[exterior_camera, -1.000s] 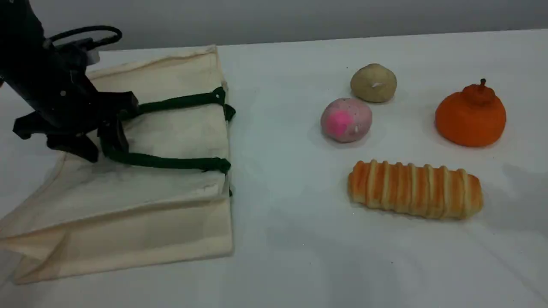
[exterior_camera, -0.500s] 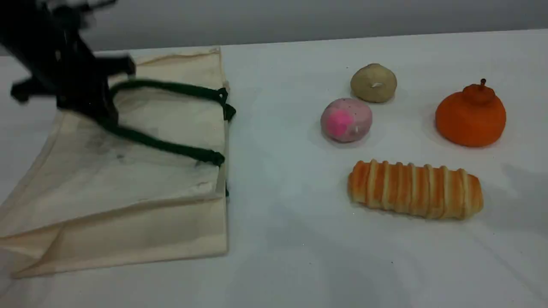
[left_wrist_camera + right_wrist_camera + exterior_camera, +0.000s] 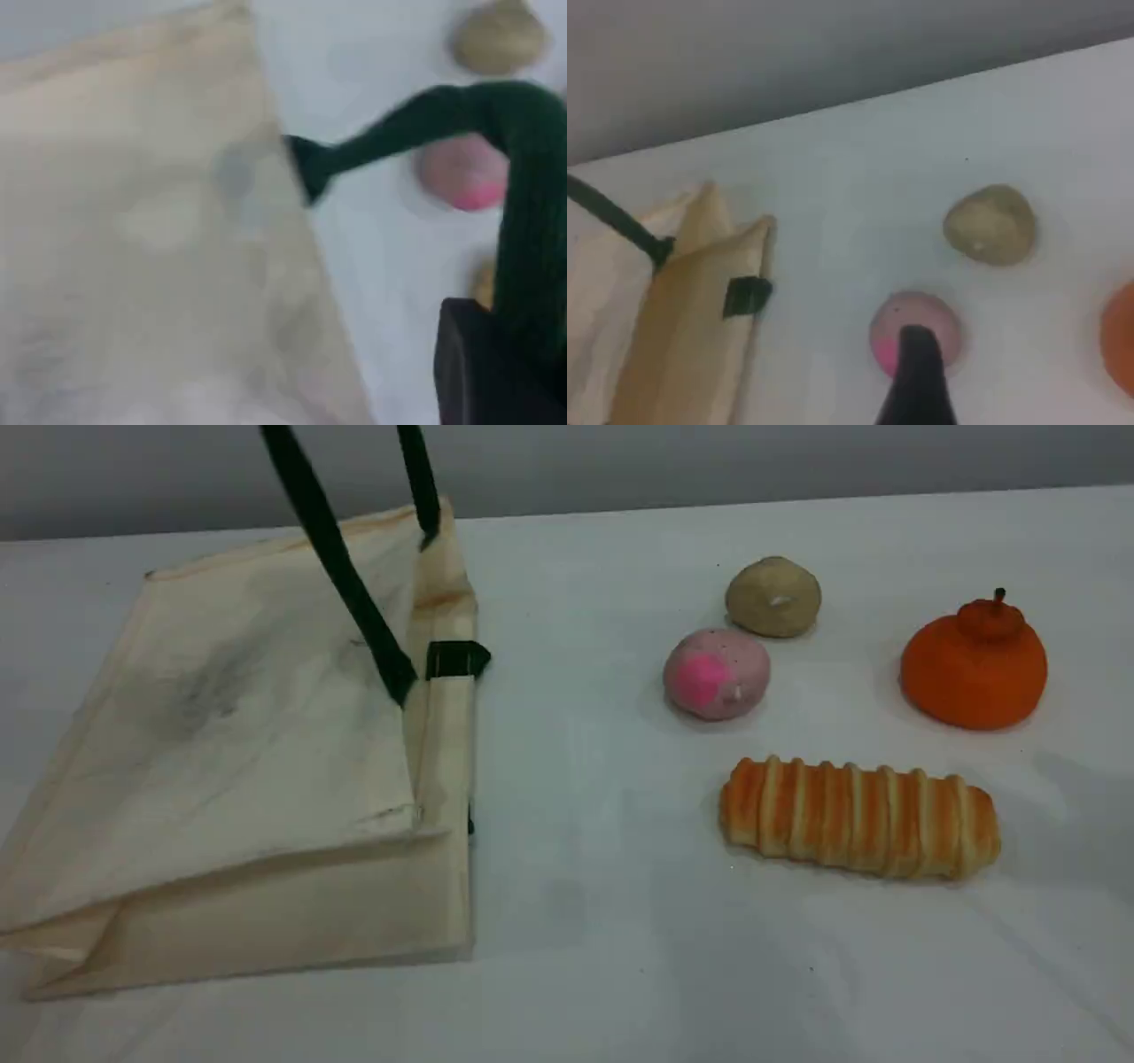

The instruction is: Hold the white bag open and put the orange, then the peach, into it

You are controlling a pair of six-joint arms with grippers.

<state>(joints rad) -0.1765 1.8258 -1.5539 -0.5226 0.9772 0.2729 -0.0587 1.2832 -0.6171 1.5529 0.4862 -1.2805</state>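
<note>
You see a cream-white bag (image 3: 239, 779) with dark green rope handles (image 3: 341, 567) and a green tab (image 3: 456, 660). The orange (image 3: 973, 664) is bright orange with a dark stem, the peach (image 3: 716, 673) pale pink with a hot-pink patch, the ball (image 3: 773, 597) beige-tan, the loaf (image 3: 859, 817) orange with cream stripes.

Even, soft overhead light — faint shadows, no glare — left wrist view heavily blurred, scene view sharp.

One white bag (image 3: 239, 744), one orange (image 3: 973, 666), one peach (image 3: 716, 674), one beige ball (image 3: 772, 597), one bread loaf (image 3: 859, 817).
</note>
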